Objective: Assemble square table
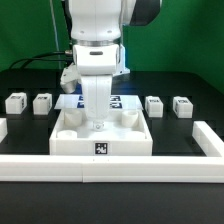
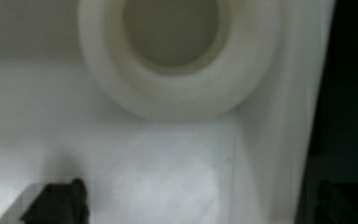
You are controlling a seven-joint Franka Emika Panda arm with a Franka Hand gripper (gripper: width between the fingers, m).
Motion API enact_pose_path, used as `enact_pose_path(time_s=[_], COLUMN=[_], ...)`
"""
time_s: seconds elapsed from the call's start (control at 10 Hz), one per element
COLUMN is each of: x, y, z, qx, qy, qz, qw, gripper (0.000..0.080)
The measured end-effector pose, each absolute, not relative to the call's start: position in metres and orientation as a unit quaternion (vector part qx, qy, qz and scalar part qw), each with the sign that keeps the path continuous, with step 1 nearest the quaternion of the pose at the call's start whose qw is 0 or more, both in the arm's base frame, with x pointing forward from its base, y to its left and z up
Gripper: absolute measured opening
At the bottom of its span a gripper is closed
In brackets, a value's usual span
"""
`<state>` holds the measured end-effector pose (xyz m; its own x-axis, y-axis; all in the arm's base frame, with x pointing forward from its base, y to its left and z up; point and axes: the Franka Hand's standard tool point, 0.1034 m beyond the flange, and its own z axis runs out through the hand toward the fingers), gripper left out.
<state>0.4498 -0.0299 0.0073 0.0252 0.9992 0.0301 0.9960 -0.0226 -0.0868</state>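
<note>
Currently the border wall [image 1: 110,166] runs along the near edge of the square table slab [image 1: 62,136], which sits right against it. There is open dark tabletop [image 1: 30,82] off the slab's other sides. Slab lies rim-up. The tag [image 1: 100,148] on its wall-side face is pattern only, with no readable text. Gripper [image 1: 96,118] reaches down inside the slab's rim, near the middle; jaws are mostly open. Wrist view shows a blurred white ring [image 2: 158,60] close up. Marker board [image 1: 122,100] lies just behind the slab. Leg blocks [image 1: 42,102] sit two off each side of the slab, apart from it.
</note>
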Motion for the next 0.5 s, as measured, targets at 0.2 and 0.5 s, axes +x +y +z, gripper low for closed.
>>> enact_pose_path(time_s=[0.2,0.5], x=[0.4495,0.4509], y=[-0.0299,-0.0301], z=[0.0069,0.0077], qx=[-0.715,-0.715], qy=[-0.698,-0.698], qz=[0.020,0.018], qw=[0.042,0.040], gripper=[0.0385,0.0077])
